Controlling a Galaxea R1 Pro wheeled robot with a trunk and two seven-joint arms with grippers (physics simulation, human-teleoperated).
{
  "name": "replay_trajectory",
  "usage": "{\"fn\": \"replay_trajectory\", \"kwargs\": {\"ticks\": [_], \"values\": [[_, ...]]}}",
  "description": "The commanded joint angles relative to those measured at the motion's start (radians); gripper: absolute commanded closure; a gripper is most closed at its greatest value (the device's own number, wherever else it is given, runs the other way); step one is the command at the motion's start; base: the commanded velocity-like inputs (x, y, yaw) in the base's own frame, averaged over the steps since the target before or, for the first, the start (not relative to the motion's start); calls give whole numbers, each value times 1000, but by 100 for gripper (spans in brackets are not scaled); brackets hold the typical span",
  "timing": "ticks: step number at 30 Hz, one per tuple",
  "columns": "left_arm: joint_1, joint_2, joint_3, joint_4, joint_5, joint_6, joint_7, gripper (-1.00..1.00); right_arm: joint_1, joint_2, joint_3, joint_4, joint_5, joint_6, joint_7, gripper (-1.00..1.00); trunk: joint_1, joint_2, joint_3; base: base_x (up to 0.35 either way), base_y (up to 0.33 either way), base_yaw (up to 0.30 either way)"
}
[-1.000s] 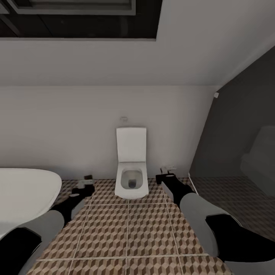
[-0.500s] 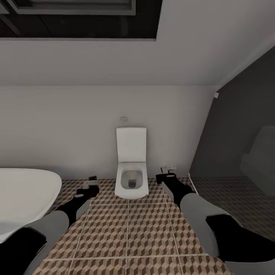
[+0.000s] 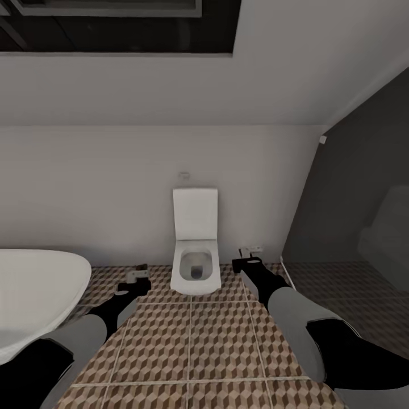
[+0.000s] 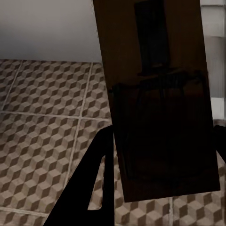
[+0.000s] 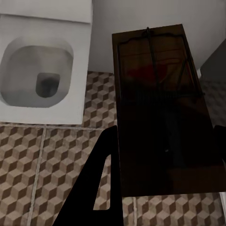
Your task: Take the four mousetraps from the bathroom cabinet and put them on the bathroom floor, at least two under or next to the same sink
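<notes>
I have a mousetrap in each gripper: the left gripper is clamped on one mousetrap, the right gripper on another mousetrap, both carried low over the bathroom floor with the toilet ahead and a white rounded basin at my left. I judge these boards light and stiff, but thin and smooth-faced, so I pinch across the long edges, clear of the sprung wire, which could snag or snap. The right one looks like a dark brown wooden rectangle with a red patch and thin metal wire framing; the left one shows dark and shaded, with faint metal parts.
</notes>
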Motion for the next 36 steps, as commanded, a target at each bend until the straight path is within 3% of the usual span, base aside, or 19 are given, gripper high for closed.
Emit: {"fn": "replay_trajectory", "kwargs": {"ticks": [1, 28, 36], "values": [[-1, -3, -9, 1, 7, -2, 7, 100, -1, 0, 8, -2, 3, 10, -4, 100, 4, -9, -7, 0, 0, 0], [1, -54, -9, -1, 5, -2, 5, 100, 0, 1, 8, 0, 2, 10, -4, 100, 108, -198, -134, 0, 0, 0], [1, -57, -9, -1, 5, -2, 5, 100, 0, 1, 8, 0, 2, 10, -4, 100, 139, -254, -172, 0, 0, 0]]}}
